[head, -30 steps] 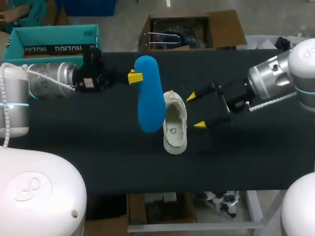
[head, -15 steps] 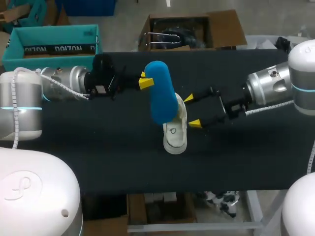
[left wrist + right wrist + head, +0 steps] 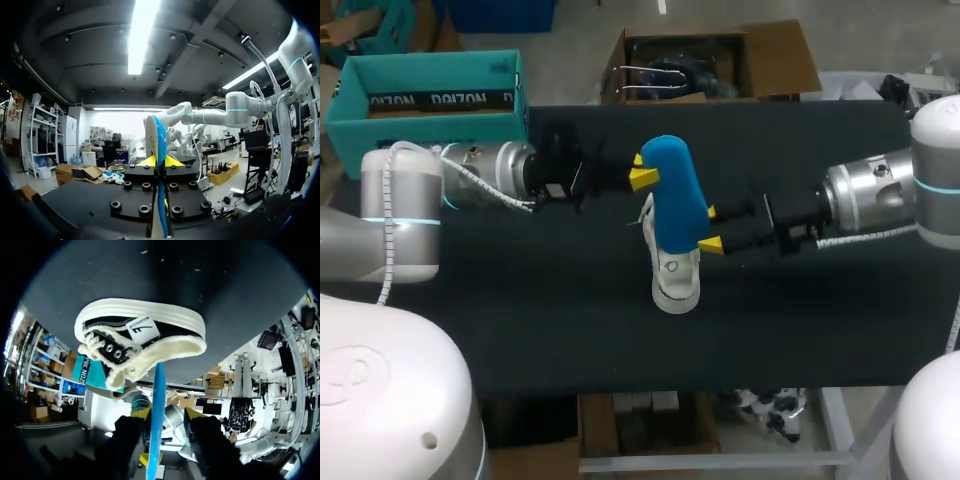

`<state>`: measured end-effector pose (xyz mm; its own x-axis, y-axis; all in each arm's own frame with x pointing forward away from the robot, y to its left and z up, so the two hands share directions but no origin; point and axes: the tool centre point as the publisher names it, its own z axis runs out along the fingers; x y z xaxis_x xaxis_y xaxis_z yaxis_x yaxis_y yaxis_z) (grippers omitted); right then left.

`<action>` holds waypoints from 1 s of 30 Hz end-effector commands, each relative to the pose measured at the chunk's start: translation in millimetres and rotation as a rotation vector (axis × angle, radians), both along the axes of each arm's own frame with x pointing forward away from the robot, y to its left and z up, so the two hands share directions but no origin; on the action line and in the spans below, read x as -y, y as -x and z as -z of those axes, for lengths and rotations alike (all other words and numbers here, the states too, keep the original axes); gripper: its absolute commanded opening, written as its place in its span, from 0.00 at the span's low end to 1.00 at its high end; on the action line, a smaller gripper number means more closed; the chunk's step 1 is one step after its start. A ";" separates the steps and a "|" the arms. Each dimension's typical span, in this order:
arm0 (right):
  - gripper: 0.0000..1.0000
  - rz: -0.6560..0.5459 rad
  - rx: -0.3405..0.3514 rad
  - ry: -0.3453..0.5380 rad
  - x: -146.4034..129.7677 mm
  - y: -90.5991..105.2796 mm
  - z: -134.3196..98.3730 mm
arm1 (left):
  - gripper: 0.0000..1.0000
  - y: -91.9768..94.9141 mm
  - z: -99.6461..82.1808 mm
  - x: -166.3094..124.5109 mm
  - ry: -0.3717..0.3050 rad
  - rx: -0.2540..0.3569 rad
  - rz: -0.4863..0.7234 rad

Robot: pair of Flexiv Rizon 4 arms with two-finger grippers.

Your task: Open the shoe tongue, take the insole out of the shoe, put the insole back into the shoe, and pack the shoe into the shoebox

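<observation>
A white-soled canvas shoe (image 3: 676,272) lies on the black table (image 3: 520,320), toe toward the back edge. Above its toe end a blue insole (image 3: 677,200) stands tilted, with my left gripper (image 3: 642,178) shut on its far end. In the left wrist view the insole (image 3: 159,142) runs edge-on between the closed yellow tips of that gripper (image 3: 159,161). My right gripper (image 3: 711,228) comes in from the right beside the shoe. In the right wrist view the insole (image 3: 156,410) passes between this gripper's (image 3: 167,415) fingers, with a gap on one side. The shoe (image 3: 140,337) lies just ahead.
A teal shoebox (image 3: 430,88) stands open at the back left corner, behind my left arm. Bare black table stretches in front of the shoe and to both sides of it.
My left arm has carried the insole rightward until it hangs over the shoe. My right gripper has moved left to the shoe and its fingers have narrowed around the insole.
</observation>
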<state>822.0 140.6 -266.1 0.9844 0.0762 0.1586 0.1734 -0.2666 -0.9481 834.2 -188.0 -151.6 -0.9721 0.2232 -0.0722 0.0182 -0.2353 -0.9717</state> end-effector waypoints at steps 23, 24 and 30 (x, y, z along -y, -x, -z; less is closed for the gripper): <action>0.00 -0.049 0.035 -0.047 2.8 19.8 5.9 | 1.00 -6.1 -2.6 -22.4 -0.120 0.047 0.319; 0.00 -0.050 0.035 -0.054 3.0 22.5 6.4 | 1.00 -6.1 -3.2 -26.2 -0.165 0.055 0.359; 0.00 -0.084 0.047 -0.066 2.4 39.2 5.5 | 1.00 -7.9 -3.1 -56.5 -0.458 0.027 0.615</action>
